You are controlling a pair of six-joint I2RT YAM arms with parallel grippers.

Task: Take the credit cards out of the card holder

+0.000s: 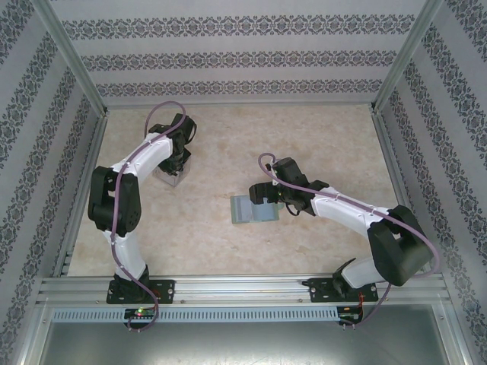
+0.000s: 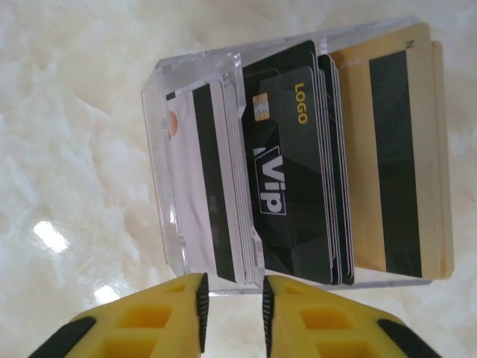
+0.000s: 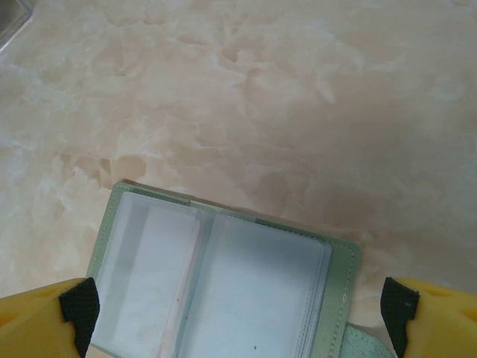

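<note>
The card holder point(image 1: 251, 211) lies open on the table near the middle. In the right wrist view it is a green bifold point(image 3: 223, 291) with pale clear sleeves; I cannot tell whether a card sits inside them. My right gripper point(image 3: 238, 317) hovers over it, open wide, with one fingertip off each side of it. Credit cards stand on edge in a clear box point(image 2: 160, 149): white ones point(image 2: 201, 179), black VIP ones point(image 2: 291, 171) and gold ones point(image 2: 395, 149). Just in front of the box my left gripper point(image 2: 233, 313) is open a little, with nothing between its fingers.
The clear box point(image 1: 169, 176) stands at the table's back left, under my left gripper point(image 1: 176, 163). Patterned walls and metal rails enclose the marble-look table point(image 1: 319, 144). Bare table lies beyond the card holder.
</note>
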